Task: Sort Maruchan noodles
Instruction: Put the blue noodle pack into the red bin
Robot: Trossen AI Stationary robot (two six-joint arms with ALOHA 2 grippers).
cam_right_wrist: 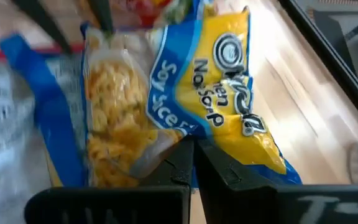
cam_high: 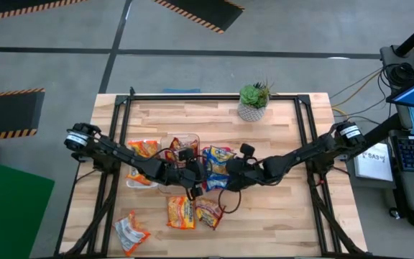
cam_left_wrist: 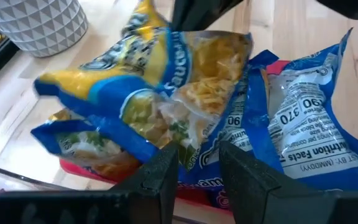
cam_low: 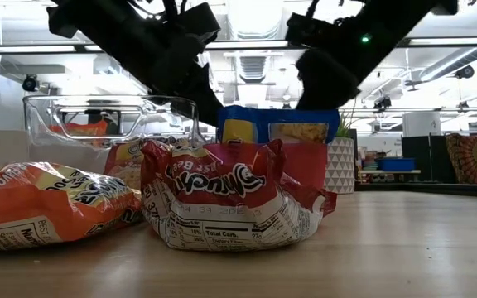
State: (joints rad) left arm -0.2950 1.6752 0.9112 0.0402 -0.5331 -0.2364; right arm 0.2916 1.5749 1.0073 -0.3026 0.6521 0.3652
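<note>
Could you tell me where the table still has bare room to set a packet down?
Bare wood lies right of the right hand, out to the table edge, and between the potted plant and the clear tray. The middle is crowded: blue packets, orange packets, both hands. The left hand sits there too.

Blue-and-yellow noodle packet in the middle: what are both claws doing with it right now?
Right gripper shut on the blue-and-yellow noodle packet, lifted off the table. Left gripper partly open, the packet's edge between its fingers. Red noodle packets lie loose nearby; clear tray beside.
</note>
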